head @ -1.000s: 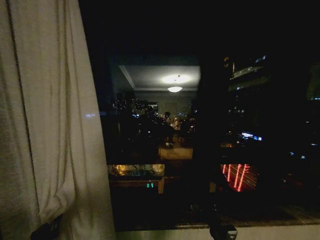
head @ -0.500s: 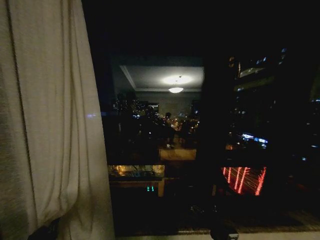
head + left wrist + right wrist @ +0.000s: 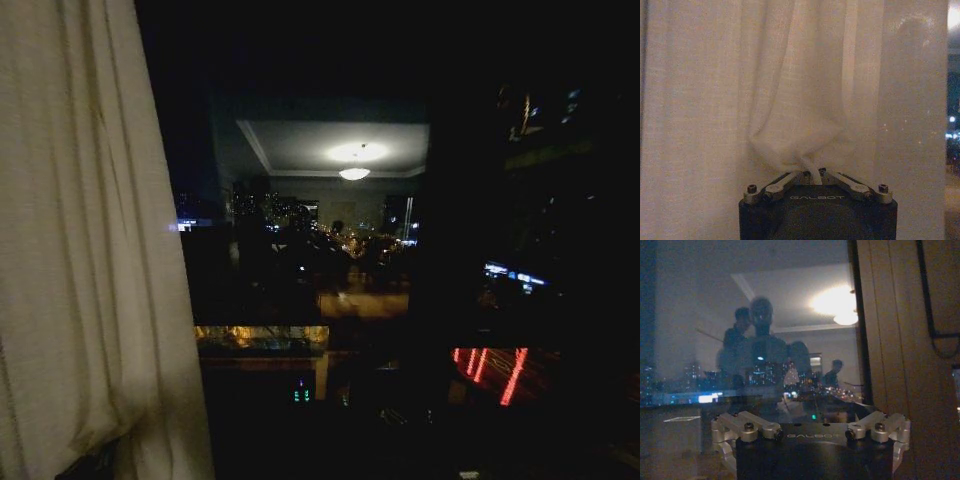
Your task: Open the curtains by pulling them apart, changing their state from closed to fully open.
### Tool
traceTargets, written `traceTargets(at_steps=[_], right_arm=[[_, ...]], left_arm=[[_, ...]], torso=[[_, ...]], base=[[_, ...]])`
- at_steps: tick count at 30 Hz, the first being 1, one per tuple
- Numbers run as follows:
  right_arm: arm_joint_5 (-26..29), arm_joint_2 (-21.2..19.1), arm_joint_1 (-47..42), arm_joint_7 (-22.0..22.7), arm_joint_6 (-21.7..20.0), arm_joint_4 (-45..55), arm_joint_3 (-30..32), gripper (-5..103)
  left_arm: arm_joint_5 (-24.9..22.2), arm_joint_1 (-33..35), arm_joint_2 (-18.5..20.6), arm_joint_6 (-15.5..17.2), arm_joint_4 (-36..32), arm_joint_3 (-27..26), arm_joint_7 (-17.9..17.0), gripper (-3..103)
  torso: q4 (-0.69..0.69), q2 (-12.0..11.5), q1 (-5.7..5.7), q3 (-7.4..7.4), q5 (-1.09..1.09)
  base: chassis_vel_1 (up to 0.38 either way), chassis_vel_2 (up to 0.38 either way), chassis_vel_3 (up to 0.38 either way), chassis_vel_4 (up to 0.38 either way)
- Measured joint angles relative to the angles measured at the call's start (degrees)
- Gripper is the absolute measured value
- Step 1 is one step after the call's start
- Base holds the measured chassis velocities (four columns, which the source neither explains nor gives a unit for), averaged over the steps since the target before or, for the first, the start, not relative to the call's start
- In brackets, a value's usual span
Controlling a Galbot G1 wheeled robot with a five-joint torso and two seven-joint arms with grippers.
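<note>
From the head camera I see the curtains (image 3: 80, 250) bunched at nine o'clock, a cream-white, pleated sheer panel hanging in long vertical folds and filling the left edge from top to bottom. The rest of that view is a dark window (image 3: 400, 250) with a ceiling light (image 3: 352, 160) mirrored in the glass toward twelve o'clock. My left gripper (image 3: 813, 176) faces the fabric, its fingers (image 3: 785, 182) pressed together, pinching a small tuck of the cloth so that the folds gather into a soft pouch just above the pinch. The weave looks thin. My right gripper (image 3: 812, 430) hangs in front of the bare glass with its fingers (image 3: 742, 426) spread wide, holding nothing, beside a wooden window frame (image 3: 890, 340).
</note>
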Motion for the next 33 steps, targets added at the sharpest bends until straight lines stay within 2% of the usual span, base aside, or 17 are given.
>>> traceTargets(at_steps=[8,15,18,19,22,24,26,27,31,32,33], right_arm=[[-1.12,0.0,0.05,0.0,0.07,0.02,-0.02,100],[-1.44,0.0,-0.22,-0.12,0.08,0.33,0.11,100],[-1.87,0.0,-0.69,-0.47,0.33,0.41,0.28,100],[-1.87,0.0,-0.69,-0.47,0.33,0.41,0.28,100],[-2.85,0.0,-0.74,-1.12,0.46,0.39,-0.04,100],[-3.02,0.0,-0.69,-1.19,0.46,0.38,-0.2,100],[-3.37,0.0,-0.34,-1.29,0.45,0.4,-0.68,100],[-3.37,0.0,-0.34,-1.29,0.45,0.4,-0.68,100],[-3.66,0.0,-0.12,-1.49,0.35,0.52,-0.82,100],[-3.66,0.0,-0.12,-1.49,0.35,0.52,-0.82,100],[-3.73,0.0,-0.22,-1.56,0.35,0.53,-0.83,100]], left_arm=[[-0.97,-0.15,0.45,-0.06,0.73,-1.35,-0.03,1],[-4.94,-1.33,2.11,-0.1,5.42,-8.3,0.43,1],[-7.71,-2.0,4.81,-0.96,12.37,-15.0,-0.81,1],[-7.71,-2.0,4.81,-0.96,12.37,-15.0,-0.81,1],[-10.99,-3.03,7.23,-1.15,18.27,-18.32,-4.53,1],[-11.38,-3.34,7.84,-1.16,19.54,-18.8,-5.38,1],[-12.17,-4.44,9.76,-1.18,23.25,-19.92,-8.84,1],[-12.17,-4.44,9.76,-1.18,23.25,-19.92,-8.84,1],[-12.76,-5.98,12.96,-1.03,28.4,-20.71,-16.55,1],[-12.76,-5.98,12.96,-1.03,28.4,-20.71,-16.55,1],[-12.76,-6.43,13.9,-0.82,29.51,-20.71,-19.12,1]], torso=[[-0.01,-0.01,0.04,0.02,0.0],[-0.01,-0.01,0.04,0.02,-0.02],[0.0,-0.01,0.04,0.02,-0.01],[0.0,-0.01,0.04,0.02,-0.01],[0.0,-0.01,0.05,0.02,-0.02],[0.0,-0.01,0.05,0.02,-0.02],[0.0,-0.01,0.04,0.02,-0.02],[0.0,-0.01,0.04,0.02,-0.02],[-0.01,-0.01,0.04,0.02,0.0],[-0.01,-0.01,0.04,0.02,0.0],[-0.01,-0.01,0.04,0.02,0.0]], base=[[0.0,0.0,0.0,0.0],[0.0,0.0,0.0,0.0],[0.0,0.0,0.0,0.0],[0.0,0.0,0.0,0.0],[0.0,0.0,0.0,0.0],[0.0,0.0,0.0,0.0],[0.0,0.0,0.0,0.0],[0.0,0.0,0.0,0.0],[0.0,0.0,0.0,0.0],[0.0,0.0,0.0,0.0],[0.0,0.0,0.0,0.0]])
